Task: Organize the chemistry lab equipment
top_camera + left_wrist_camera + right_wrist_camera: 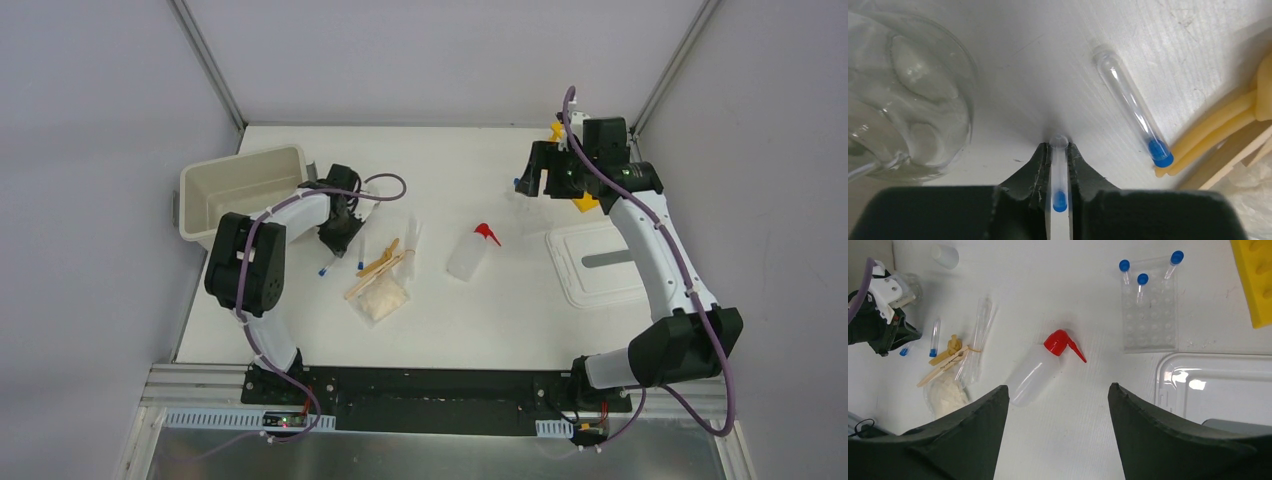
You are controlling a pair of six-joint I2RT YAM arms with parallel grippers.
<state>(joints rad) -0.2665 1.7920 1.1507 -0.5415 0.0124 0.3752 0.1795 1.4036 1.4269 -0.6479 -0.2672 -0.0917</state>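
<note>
My left gripper (1059, 146) is down at the table, shut on a small clear blue-capped tube (1060, 172) that lies lengthwise between its fingers. A second tube (1133, 112) lies free to the right, its cap against the yellow rubber tubing. The clear beaker (903, 95) stands just left of the gripper. My right gripper (1058, 386) hangs open high over the table, holding nothing. Below it lies the squeeze bottle (1040, 372) with its red nozzle. The yellow rack (1255, 280) is at the far right. The beige packet (948, 392) lies by the sticks.
A clear holed tray (1149, 315) holds three upright blue-capped tubes. The white lid (597, 262) lies at the right, under my right arm. The cream bin (240, 185) stands at the back left, close behind my left arm. A clear plastic sleeve (979, 335) lies beside the sticks.
</note>
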